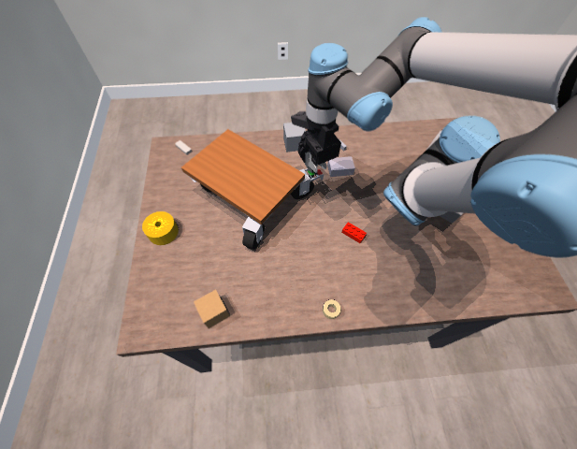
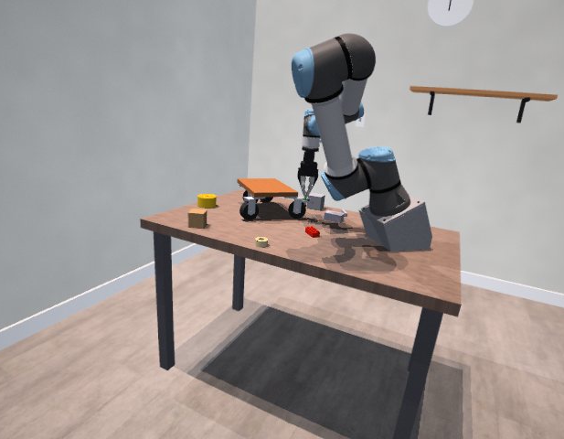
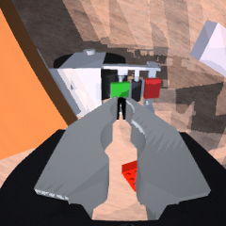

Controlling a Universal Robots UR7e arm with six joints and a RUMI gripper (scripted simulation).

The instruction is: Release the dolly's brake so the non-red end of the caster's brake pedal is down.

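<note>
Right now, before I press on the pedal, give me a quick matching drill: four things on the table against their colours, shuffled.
Things:
1. dolly deck
2. spool
3. toy brick
4. pedal end under the shut jaws

Colours:
a. red
b. green
c. orange
d. yellow

Pairs: 1-c, 2-d, 3-a, 4-b
</note>
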